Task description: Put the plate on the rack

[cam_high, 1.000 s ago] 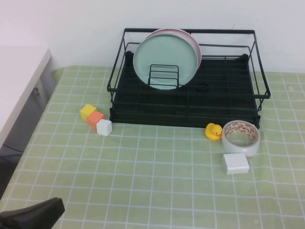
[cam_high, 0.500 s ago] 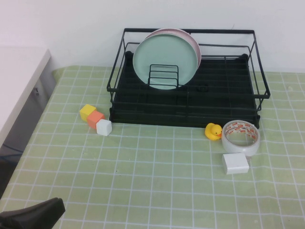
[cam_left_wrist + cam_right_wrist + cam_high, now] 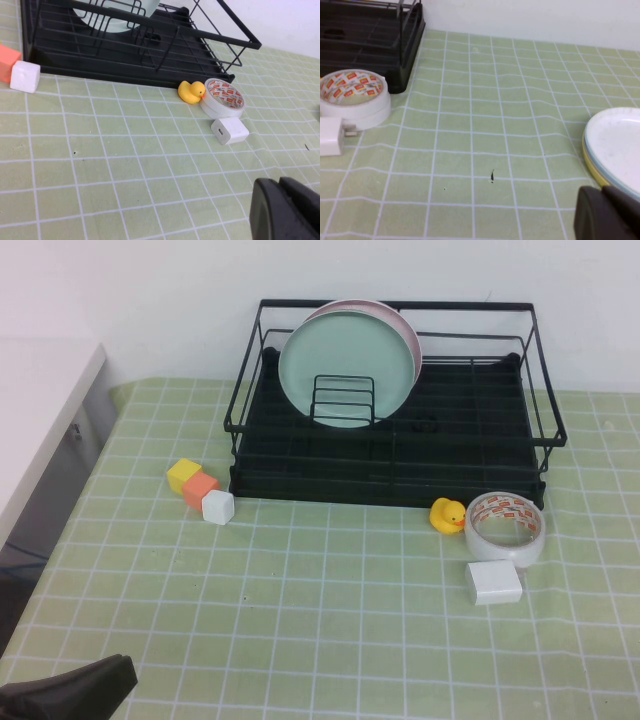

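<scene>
The plate [image 3: 345,368], pale mint green, stands nearly upright on its edge inside the rack [image 3: 395,485], in the left rear part of it, leaning back against a pale pink plate [image 3: 405,325] of like size that shows behind its upper right edge. A small set of upright wire loops [image 3: 343,400] stands in front of the green plate's lower half. The rest of the rack's black tray base holds nothing else that can be made out apart from a small dark fitting near the middle. On the green checked tablecloth [image 3: 300,610] just off the rack's front left corner lie three small blocks touching one another: a yellow block [image 3: 184,474], an orange block [image 3: 201,489] and a white block [image 3: 218,507]. Off the front right corner sits a yellow rubber duck [image 3: 449,515], just beside a roll of tape [image 3: 505,528], and near the roll, toward the robot, lies a white charger plug [image 3: 494,583]. In the right wrist view a separate stack of plates [image 3: 615,147], white over yellow, lies flat on the cloth, well apart from the rack. The left gripper [image 3: 285,210] is high over the cloth on the robot's side of the table, well away from the rack, its fingers closed together with nothing between them. The right gripper [image 3: 607,215] hovers beside the flat stack, likewise closed and empty.
</scene>
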### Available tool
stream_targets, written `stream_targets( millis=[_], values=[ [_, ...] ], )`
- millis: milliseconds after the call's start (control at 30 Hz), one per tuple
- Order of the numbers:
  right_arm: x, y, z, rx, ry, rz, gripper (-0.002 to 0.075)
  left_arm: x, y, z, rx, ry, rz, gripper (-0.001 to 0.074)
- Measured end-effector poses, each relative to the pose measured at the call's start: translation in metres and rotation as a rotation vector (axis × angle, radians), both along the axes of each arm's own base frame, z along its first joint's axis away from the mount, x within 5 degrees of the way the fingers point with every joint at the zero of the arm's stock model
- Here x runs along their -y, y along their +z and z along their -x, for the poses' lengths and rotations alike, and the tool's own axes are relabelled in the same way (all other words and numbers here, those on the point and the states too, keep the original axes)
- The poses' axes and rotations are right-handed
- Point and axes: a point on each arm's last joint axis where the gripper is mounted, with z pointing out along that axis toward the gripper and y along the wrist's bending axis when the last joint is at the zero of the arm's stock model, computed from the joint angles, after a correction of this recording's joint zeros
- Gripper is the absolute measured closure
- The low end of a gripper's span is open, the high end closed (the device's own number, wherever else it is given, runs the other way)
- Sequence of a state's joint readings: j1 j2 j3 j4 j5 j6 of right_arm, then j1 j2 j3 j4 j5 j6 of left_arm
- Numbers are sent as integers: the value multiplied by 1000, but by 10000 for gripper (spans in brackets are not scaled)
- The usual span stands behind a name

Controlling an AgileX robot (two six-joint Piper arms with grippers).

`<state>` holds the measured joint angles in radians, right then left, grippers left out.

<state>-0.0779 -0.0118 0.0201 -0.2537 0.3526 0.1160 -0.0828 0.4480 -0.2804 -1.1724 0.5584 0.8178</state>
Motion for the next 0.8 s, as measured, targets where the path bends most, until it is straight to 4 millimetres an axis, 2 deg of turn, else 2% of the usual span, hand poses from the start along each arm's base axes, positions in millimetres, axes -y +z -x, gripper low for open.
stream_targets(
  millis=[333,800],
  values=[
    [-1,0,0,-15,35,69,720,0,0,0,0,0,0,737],
    [-1,0,0,-15,37,71,720,1,0,1,-2,-18,-5,737]
  ],
)
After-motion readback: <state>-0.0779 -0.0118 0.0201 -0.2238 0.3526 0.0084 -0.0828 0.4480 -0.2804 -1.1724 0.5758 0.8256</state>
